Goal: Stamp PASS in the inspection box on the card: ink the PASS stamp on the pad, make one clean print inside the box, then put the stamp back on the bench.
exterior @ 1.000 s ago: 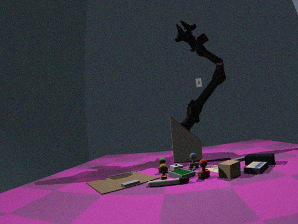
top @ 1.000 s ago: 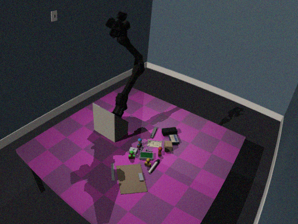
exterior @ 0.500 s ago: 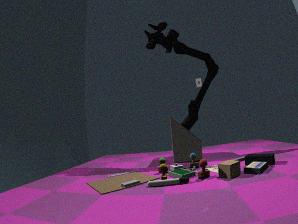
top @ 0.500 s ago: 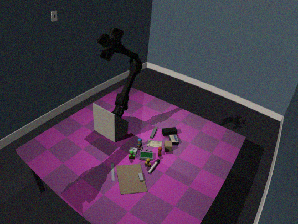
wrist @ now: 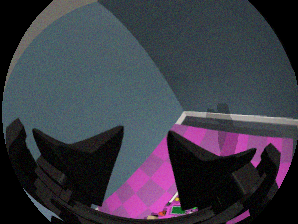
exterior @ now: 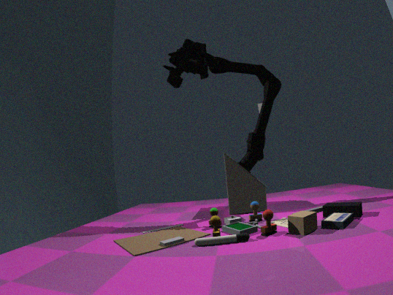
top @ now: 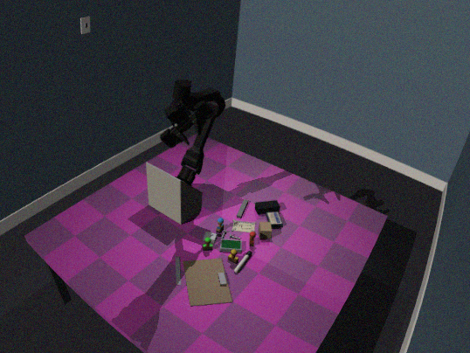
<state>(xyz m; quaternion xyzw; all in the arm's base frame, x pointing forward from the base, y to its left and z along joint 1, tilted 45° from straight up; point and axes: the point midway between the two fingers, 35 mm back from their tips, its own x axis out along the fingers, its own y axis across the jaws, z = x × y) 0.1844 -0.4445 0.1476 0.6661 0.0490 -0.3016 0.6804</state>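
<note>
My gripper point(exterior: 167, 61) point(wrist: 145, 132) is open and empty, high above the bench. The green ink pad point(top: 231, 245) point(exterior: 239, 228) point(wrist: 177, 210) lies in a pale tray. The card point(top: 243, 226) point(exterior: 281, 222) lies flat behind it; its box and print are too small to read. Several knobbed stamps stand around the pad: blue point(top: 220, 222) point(exterior: 254, 205), green point(top: 207, 240) point(exterior: 214, 210) and red point(top: 252, 236) point(exterior: 268, 215) are three of them, and a yellow stamp point(top: 233, 253) point(exterior: 215, 221) is in front. Which one reads PASS cannot be told.
A white panel point(top: 163, 192) point(exterior: 242, 193) stands by the arm's base. A tan block point(top: 266, 231) point(exterior: 302, 223), black box point(top: 267, 207) point(exterior: 341, 209) and blue-and-white box point(top: 274, 219) are right of the card. A marker point(top: 241, 264) point(exterior: 219, 240) and brown board point(top: 203, 284) point(exterior: 140, 244) lie in front.
</note>
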